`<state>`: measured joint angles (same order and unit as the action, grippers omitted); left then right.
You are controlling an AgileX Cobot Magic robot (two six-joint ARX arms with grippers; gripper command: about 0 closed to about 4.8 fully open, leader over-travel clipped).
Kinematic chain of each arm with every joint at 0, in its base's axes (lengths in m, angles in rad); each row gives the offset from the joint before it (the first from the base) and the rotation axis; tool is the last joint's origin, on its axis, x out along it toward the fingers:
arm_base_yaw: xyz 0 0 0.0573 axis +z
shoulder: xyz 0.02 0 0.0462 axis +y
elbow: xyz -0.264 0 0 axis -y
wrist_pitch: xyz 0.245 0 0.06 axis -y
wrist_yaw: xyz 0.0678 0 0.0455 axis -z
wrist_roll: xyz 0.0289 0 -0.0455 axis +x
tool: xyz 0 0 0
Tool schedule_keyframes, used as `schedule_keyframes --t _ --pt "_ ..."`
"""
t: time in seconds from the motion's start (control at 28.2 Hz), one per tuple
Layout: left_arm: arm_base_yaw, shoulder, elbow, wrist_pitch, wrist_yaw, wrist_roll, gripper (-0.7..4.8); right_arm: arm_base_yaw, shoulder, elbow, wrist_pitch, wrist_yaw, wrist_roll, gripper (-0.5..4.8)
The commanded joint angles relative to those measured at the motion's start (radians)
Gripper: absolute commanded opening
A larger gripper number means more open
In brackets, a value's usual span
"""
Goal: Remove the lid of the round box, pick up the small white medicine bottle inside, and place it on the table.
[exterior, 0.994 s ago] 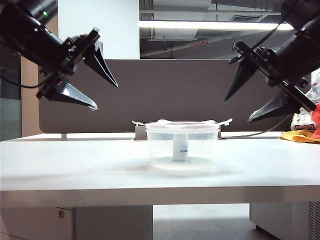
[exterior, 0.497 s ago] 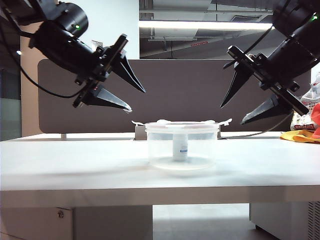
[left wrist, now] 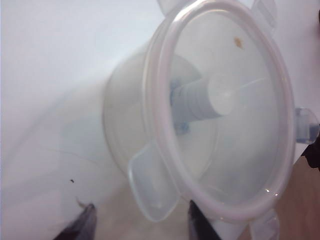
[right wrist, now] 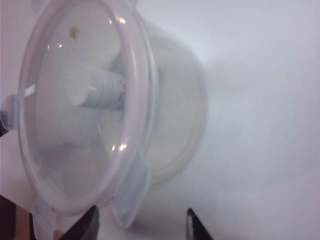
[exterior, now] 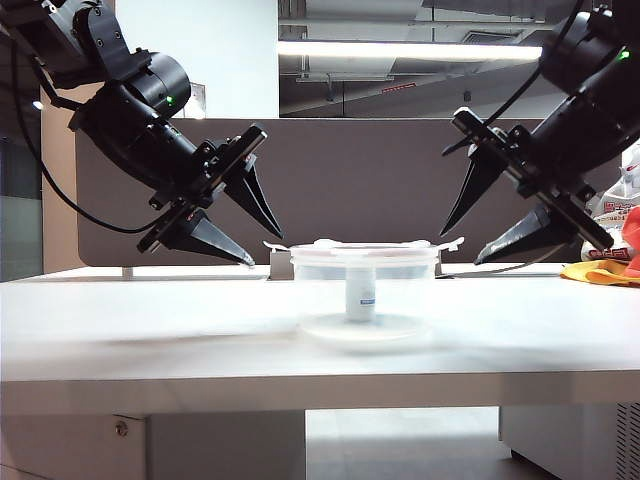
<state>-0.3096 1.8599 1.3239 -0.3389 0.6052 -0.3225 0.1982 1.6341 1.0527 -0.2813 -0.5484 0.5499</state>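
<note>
The clear round box [exterior: 330,295] stands mid-table [exterior: 150,320] with the lid [exterior: 365,247] on it and its snap tabs flipped out. Inside stands the small white medicine bottle [exterior: 361,294], upright. My left gripper [exterior: 266,249] hangs open just left of the lid's left tab, fingers apart from it. My right gripper [exterior: 460,248] hangs open just right of the right tab. In the left wrist view the lid [left wrist: 235,130], bottle [left wrist: 200,97] and a tab [left wrist: 150,192] lie ahead of the open gripper [left wrist: 141,204]. The right wrist view shows lid [right wrist: 65,150], bottle [right wrist: 100,92], tab [right wrist: 131,192] and open gripper [right wrist: 142,209].
A dark brown divider panel [exterior: 350,180] backs the table. An orange-yellow cloth [exterior: 600,272] and white bags [exterior: 605,235] lie at the far right behind my right arm. The table's thick front edge [exterior: 300,392] runs across the near side.
Both arms have come down and inward toward the box, the left one much farther. Both pairs of fingers have narrowed somewhat but stay apart. Box, lid and bottle have not moved.
</note>
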Motion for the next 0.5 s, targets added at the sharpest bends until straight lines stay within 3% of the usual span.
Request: schedule_keyframes --t 0.04,0.14,0.21,0.25,0.5 --pt "-0.001 -0.004 0.004 0.037 0.004 0.007 2.31 0.008 0.003 0.003 0.026 -0.011 0.000 2.28" --pt "-0.001 0.005 0.004 0.065 0.007 -0.008 2.03 0.011 0.003 0.003 0.052 -0.011 0.001 2.18" --pt "-0.006 0.015 0.005 0.079 0.012 -0.013 1.98 0.011 0.003 0.003 0.057 -0.009 0.000 1.70" --pt "-0.006 0.023 0.008 0.080 0.026 -0.019 1.74 0.012 0.003 0.003 0.061 -0.008 0.000 1.66" --pt "-0.010 0.033 0.009 0.113 0.039 -0.029 1.50 0.012 0.008 0.003 0.084 -0.008 0.001 1.34"
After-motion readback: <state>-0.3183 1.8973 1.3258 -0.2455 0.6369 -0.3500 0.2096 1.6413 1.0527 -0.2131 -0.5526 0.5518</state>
